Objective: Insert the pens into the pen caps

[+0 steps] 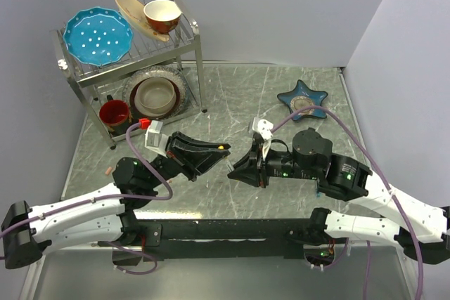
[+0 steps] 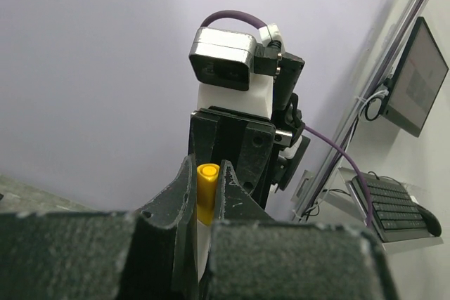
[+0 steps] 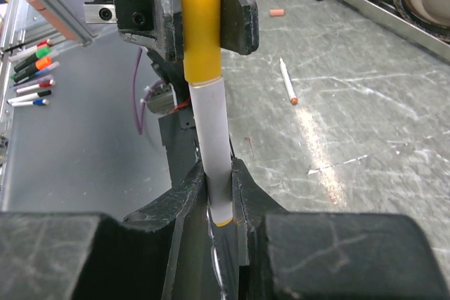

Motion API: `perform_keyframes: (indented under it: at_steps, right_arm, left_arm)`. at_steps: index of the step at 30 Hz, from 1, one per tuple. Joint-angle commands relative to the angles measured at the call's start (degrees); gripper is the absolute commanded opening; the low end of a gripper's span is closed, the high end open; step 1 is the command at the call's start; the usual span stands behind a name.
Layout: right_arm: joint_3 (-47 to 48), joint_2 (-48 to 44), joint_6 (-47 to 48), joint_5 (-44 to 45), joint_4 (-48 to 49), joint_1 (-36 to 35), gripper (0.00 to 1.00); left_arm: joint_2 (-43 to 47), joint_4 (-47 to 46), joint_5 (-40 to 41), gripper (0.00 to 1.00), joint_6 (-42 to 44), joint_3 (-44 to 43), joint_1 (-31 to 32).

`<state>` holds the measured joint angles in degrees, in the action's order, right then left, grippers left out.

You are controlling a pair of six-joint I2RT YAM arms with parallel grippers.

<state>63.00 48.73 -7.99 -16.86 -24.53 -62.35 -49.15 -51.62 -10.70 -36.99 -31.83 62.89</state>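
"Well, where is the pen from where you stand?"

"Up off the grey marbled table point(image 1: 232, 89), between the two arms. The right end effector point(image 3: 219, 187) is clenched around the white-barrelled stick pen point(image 3: 211, 131), low on the barrel, with a bit of the yellow-tipped end poking out below its fingers."

"And the other arm?"

"The left end effector point(image 2: 207, 187) is clamped on the short yellow-orange plastic cap point(image 3: 200, 26). The white barrel runs straight out of the cap, so the two are joined in one line, and the arms face each other tip to tip at the middle of the table."

"Anything lying loose?"

"A second white pen point(image 3: 288, 81) with a reddish tip lies flat on the table beyond the left arm, and a small pink cap point(image 3: 278, 12) sits further off, apart from it, near the table's left edge."

"What about the back?"

"A metal dish rack point(image 1: 201, 79) stacked with plates and bowls stands in the far left corner, and a blue star-shaped dish point(image 1: 302, 98) sits far right, both well away from the end effectors."
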Motion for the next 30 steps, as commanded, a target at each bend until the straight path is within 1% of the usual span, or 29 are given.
perform_keyframes:
  at_steps: [1,5,8,10,12,13,15,16,18,21,22,23,24,25,27,30]
  right_arm:
    - [6.4,-4.8,0.5,14.1,38.4,3.6,0.00]
    - [6.6,-5.7,0.3,11.4,41.1,3.6,0.00]
    - [7.9,-4.8,0.5,11.9,40.3,3.6,0.00]
    - [8.4,-3.6,1.3,12.0,39.6,3.6,0.00]
    - [9.8,-2.6,1.7,13.7,38.4,3.6,0.00]
    - [11.0,-2.0,2.4,14.1,36.2,3.6,0.00]
    - [10.0,-2.5,3.1,14.7,38.4,3.6,0.00]
    - [9.1,-3.1,3.2,15.5,38.8,3.6,0.00]
    - [8.8,-3.6,3.4,16.8,39.2,3.6,0.00]
    - [9.8,-2.8,2.8,19.4,39.3,3.7,0.00]
    - [9.5,-2.2,2.2,19.1,40.2,4.2,0.00]
    - [9.8,-2.0,1.5,18.5,40.4,4.7,0.00]
    - [10.2,-1.1,0.1,17.1,40.0,5.0,0.00]
    - [10.6,-0.8,-0.1,17.0,40.3,5.0,0.00]
    - [10.0,-1.2,-1.0,17.1,41.8,5.1,0.00]
    - [7.9,-2.8,-1.5,15.1,44.1,5.8,0.00]
  left_arm:
    - [-5.4,21.6,-20.8,0.01,-7.7,7.5,4.9]
    - [-8.8,19.2,-20.6,0.01,-10.2,7.0,5.0]
    - [-10.7,17.4,-20.3,0.01,-12.6,6.9,5.0]
    - [-11.2,18.3,-19.5,0.01,-13.1,6.4,5.0]
    - [-11.4,19.7,-19.3,0.01,-13.5,6.3,5.0]
    - [-11.2,19.8,-18.6,0.01,-13.4,6.4,5.0]
    - [-11.2,19.3,-17.7,0.01,-14.9,7.2,5.0]
    - [-11.9,18.7,-18.8,0.01,-14.6,7.1,5.0]
    - [-12.1,19.5,-17.5,0.01,-13.9,7.7,5.6]
    - [-13.3,15.8,-18.4,0.01,-13.5,9.1,6.2]
    - [-14.4,16.6,-18.5,0.01,-12.8,8.6,6.2]
    - [-14.5,19.8,-18.1,0.01,-10.5,8.1,6.2]
    - [-14.1,18.6,-18.3,0.01,-10.1,8.3,6.4]
    - [-13.2,15.6,-19.2,0.01,-10.6,9.2,6.3]
    - [-11.9,13.1,-20.8,0.01,-10.3,10.1,6.3]
    - [-9.1,13.2,-21.2,0.01,-10.0,11.3,6.4]
